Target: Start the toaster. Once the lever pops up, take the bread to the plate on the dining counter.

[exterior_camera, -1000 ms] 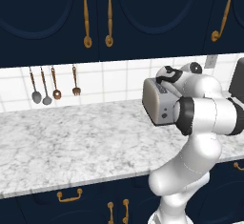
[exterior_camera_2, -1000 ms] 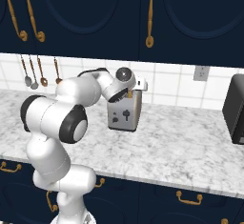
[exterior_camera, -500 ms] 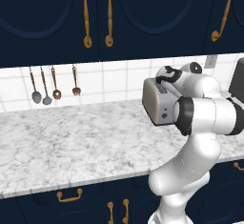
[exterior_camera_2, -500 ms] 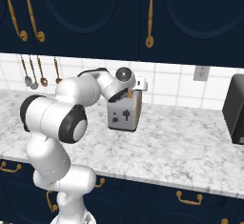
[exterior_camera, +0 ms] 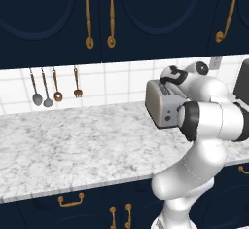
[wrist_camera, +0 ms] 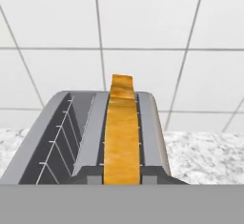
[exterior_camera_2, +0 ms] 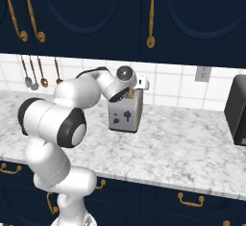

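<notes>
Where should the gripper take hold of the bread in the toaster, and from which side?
Grip the bread by its exposed top edge, coming straight down from above the toaster. It stands upright on edge in one slot, faces walled in, so only that top strip offers the fingers both sides.
</notes>
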Available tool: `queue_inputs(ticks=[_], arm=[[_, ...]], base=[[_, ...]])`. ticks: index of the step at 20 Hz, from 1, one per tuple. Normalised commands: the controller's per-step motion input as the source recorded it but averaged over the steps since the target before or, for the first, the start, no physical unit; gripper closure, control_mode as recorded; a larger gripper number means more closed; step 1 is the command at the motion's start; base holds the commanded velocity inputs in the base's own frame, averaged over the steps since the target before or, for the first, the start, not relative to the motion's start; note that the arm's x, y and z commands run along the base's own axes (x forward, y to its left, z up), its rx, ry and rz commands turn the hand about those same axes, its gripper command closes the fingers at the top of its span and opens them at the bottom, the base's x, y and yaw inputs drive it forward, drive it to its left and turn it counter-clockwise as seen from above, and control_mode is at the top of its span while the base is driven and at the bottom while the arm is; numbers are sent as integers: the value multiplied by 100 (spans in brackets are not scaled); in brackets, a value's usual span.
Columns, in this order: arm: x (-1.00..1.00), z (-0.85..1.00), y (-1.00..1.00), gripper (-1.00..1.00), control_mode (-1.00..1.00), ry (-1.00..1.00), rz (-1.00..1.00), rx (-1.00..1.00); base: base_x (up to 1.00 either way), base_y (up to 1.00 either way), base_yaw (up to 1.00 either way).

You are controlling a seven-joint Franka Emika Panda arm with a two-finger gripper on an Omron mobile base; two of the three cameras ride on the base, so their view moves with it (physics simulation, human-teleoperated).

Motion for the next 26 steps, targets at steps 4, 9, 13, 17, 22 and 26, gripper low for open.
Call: queue_inputs(ticks=[4, 9, 13, 17, 22, 26], arm=[[-22, 41, 0, 100, -100, 0, 0, 0], [-31, 34, 11, 100, -100, -4, 0, -1], [-44, 22, 26, 100, -100, -3, 0, -3], [-67, 18, 18, 100, -100, 0, 0, -2], [-79, 39, 1, 100, -100, 0, -2, 0], [-96, 43, 1, 100, -100, 0, -4, 0]], base=[[0, 0, 0], [0, 0, 0], [0, 0, 0], [0, 0, 0], [0, 0, 0], [0, 0, 0]])
